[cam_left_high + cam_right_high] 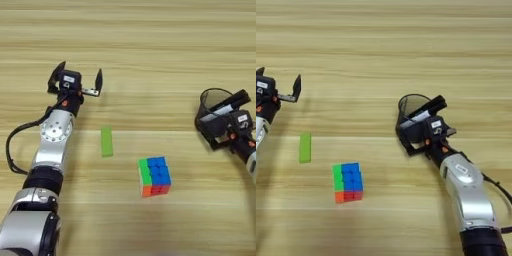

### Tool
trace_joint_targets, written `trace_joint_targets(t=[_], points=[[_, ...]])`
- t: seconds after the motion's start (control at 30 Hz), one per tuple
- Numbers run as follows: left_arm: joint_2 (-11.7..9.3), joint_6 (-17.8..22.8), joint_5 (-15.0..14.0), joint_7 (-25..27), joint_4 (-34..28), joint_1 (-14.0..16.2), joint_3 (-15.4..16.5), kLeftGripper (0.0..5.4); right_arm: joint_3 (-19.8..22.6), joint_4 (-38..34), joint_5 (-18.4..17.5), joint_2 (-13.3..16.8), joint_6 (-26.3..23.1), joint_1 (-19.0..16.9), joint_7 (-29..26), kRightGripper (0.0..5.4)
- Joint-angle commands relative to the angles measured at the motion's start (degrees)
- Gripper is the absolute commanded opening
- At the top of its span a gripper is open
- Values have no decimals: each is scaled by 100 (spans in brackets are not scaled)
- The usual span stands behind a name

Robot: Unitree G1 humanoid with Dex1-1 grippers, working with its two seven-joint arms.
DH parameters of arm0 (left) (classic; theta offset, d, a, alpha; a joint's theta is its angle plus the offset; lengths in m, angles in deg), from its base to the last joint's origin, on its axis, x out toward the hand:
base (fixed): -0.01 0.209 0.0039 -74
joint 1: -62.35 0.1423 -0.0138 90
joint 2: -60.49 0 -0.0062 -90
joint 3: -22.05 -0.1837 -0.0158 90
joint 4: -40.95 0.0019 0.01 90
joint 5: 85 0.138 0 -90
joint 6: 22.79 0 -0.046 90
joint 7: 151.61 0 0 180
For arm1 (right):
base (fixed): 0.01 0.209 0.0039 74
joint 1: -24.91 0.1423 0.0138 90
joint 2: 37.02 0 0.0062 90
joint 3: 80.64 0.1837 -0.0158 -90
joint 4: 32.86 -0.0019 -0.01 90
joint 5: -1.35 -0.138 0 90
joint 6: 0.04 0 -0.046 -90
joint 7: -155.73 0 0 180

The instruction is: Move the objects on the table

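My right gripper [411,134] is open beside the black mesh pen cup [412,105] at the right of the table, holding nothing. Black-and-silver markers [432,107] stick out of the cup, leaning right. The multicoloured puzzle cube [154,176] rests on the table near the middle, blue face up. Left of it and a little further back lies the flat green block [106,141], long side pointing away from me. My left gripper [79,76] is open beyond the block, at the far left, holding nothing.
The light wood table [150,40] fills the view. My left arm [52,135] stretches up the left side, with a black cable looping beside it. My right forearm [468,192] comes in from the lower right.
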Motion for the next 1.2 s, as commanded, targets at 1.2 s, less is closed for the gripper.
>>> trace_joint_targets(t=[1.2], points=[[17, -119, 57, 11, 320, -202, -37, 540, 478, -2240, -378, -99, 673, -1499, 281, 535]])
